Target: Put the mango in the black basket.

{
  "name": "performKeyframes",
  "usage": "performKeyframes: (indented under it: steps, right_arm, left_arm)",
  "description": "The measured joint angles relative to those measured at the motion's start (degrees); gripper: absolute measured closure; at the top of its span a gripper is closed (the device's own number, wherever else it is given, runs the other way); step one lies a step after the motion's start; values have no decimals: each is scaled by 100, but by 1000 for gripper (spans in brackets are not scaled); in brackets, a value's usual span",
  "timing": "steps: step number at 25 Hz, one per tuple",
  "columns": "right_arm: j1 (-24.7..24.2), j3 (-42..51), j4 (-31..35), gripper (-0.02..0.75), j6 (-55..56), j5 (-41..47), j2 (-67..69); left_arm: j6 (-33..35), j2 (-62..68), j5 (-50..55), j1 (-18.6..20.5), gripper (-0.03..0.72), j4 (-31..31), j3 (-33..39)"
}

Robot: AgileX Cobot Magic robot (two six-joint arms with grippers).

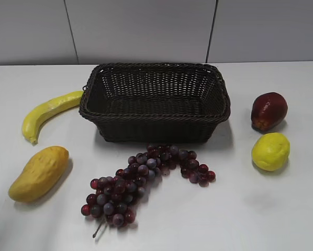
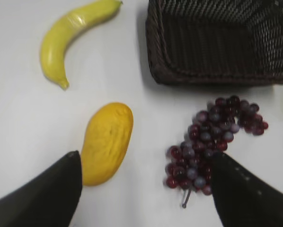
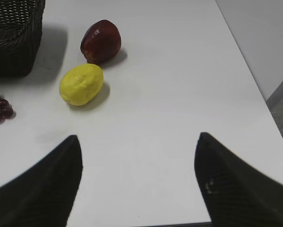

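Note:
The mango (image 1: 38,173) is a plump yellow-orange oval lying on the white table at the front left; it also shows in the left wrist view (image 2: 106,142). The black basket (image 1: 154,107) is a dark woven wicker basket standing at the back middle, empty; its corner shows in the left wrist view (image 2: 179,75). My left gripper (image 2: 144,153) is open and empty, above the table between the mango and the grapes. My right gripper (image 3: 137,137) is open and empty over bare table. Neither gripper shows in the exterior view.
A yellow banana (image 1: 47,112) lies left of the basket. A bunch of dark red grapes (image 1: 141,178) lies in front of it. A dark red fruit (image 1: 269,111) and a lemon (image 1: 270,151) lie at the right. The table's right edge (image 3: 262,101) is near the right gripper.

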Motion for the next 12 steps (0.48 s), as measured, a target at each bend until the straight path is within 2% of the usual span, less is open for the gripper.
performKeyframes:
  steps: [2, 6, 9, 12]
  right_arm:
    - [0, 0, 0, 169, 0, 0, 0]
    - [0, 0, 0, 169, 0, 0, 0]
    - [0, 0, 0, 169, 0, 0, 0]
    - [0, 0, 0, 169, 0, 0, 0]
  left_arm:
    - [91, 534, 33, -334, 53, 78, -12]
    - [121, 1352, -276, -1045, 55, 665, -17]
    - [121, 1893, -708, -1393, 39, 961, -17]
    - [127, 2356, -1067, -1528, 7, 1072, -17]
